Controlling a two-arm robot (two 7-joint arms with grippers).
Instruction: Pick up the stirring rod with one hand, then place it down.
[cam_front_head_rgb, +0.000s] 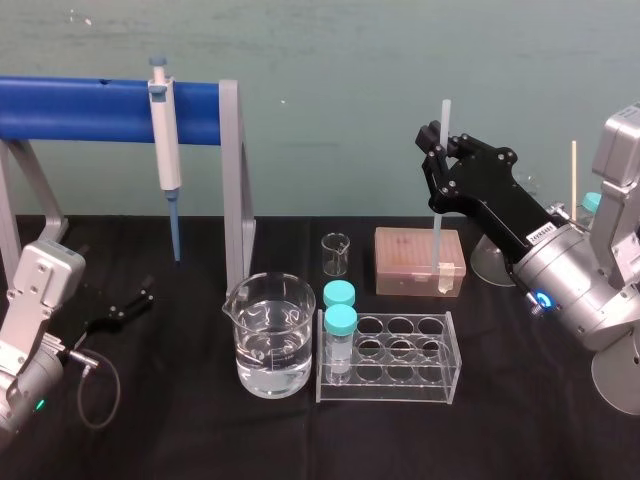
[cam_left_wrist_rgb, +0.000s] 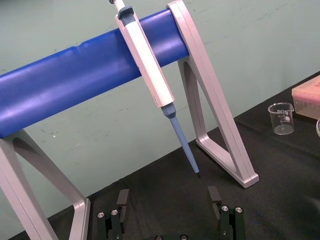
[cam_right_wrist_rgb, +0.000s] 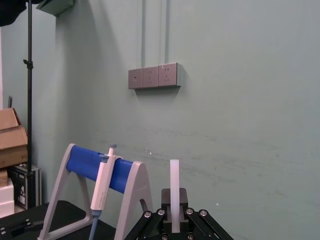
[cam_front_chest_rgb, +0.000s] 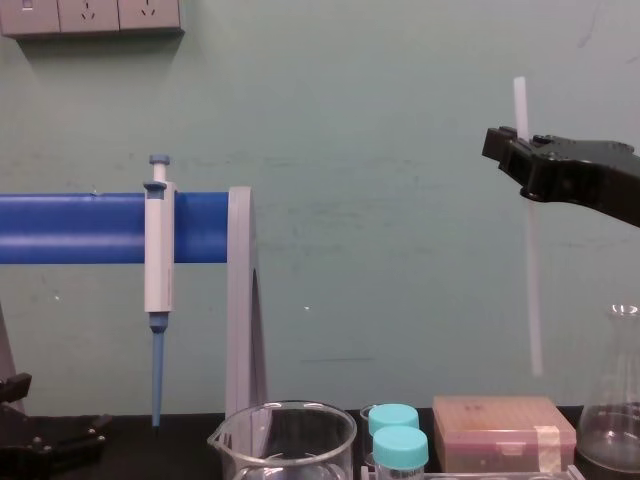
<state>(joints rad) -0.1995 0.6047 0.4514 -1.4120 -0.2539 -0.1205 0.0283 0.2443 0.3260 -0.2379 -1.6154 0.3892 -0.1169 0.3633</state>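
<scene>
Your right gripper (cam_front_head_rgb: 437, 142) raised, jaws clamped on 1 rod (cam_front_head_rgb: 438, 235), rod upright (lower end above pink box (cam_front_head_rgb: 400, 262)). Left gripper (cam_front_head_rgb: 128, 300) low at table (cam_front_head_rgb: 520, 430) left, jaws apart, holding nothing.

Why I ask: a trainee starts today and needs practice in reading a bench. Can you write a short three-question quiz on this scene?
1. True or false: the right hand holds the stirring rod upright, its lower end off the table.
2. Where is the pipette? A: lying on the table. B: hanging on the blue rack bar. C: standing in the beaker.
3. Short answer: which hand is open and holds nothing?

Key: 1 true. 2 B. 3 the left hand.
</scene>
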